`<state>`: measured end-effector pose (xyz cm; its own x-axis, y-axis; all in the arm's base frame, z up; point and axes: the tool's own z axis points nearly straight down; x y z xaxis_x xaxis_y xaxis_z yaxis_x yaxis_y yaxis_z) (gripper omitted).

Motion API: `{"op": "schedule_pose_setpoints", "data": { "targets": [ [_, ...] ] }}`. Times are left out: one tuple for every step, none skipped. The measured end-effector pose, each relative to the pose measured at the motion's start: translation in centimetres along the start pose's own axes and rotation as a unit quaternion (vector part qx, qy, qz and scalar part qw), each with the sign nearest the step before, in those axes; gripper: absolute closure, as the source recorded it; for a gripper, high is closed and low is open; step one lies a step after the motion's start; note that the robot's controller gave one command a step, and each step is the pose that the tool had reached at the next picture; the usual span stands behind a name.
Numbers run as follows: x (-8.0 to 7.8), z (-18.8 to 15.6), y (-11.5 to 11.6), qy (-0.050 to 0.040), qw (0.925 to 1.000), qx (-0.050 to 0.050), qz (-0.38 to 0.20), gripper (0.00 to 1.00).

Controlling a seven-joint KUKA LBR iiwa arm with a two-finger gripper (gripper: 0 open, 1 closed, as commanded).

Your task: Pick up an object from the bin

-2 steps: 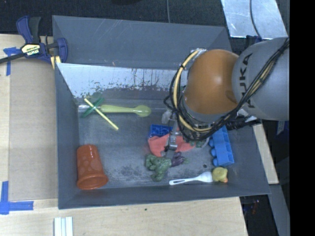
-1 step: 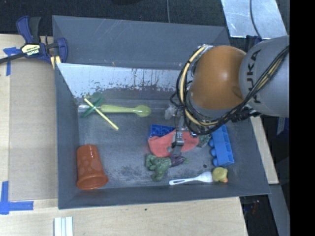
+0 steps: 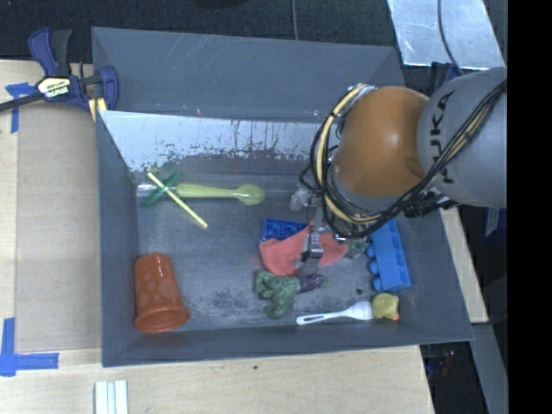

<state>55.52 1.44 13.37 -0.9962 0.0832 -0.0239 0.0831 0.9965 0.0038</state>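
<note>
My gripper (image 3: 312,247) reaches down under the orange wrist dome at the bin's middle right. Its metal fingers sit on a floppy red piece (image 3: 280,254) lying on the bin floor. A small blue block (image 3: 279,229) peeks out just behind the red piece. A dark green lumpy toy (image 3: 276,289) lies right in front of it, with a small purple bit (image 3: 310,280) beside it. Whether the fingers hold the red piece is hidden by the gripper body.
A blue studded brick (image 3: 392,257) lies at the right wall, a white spoon (image 3: 332,316) and a yellow toy (image 3: 385,306) near the front. A light green spoon (image 3: 216,192) and crossed sticks (image 3: 172,195) lie at the back left, an orange cup (image 3: 158,293) at the front left.
</note>
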Motion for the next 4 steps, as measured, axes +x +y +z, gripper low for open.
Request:
{"op": "schedule_pose_setpoints", "data": {
  "targets": [
    [0.7, 5.5, -0.9, -0.0065, 0.9814, 0.0, -0.192, 1.0],
    [0.7, 5.9, -1.0, -0.008, 0.9803, 0.0, -0.198, 1.0],
    [0.2, 0.5, -0.9, -0.0021, 0.9824, 0.0, -0.187, 1.0],
    [1.0, -7.1, -2.0, -0.0028, 0.983, 0.0, -0.184, 1.0]
  ]
}}
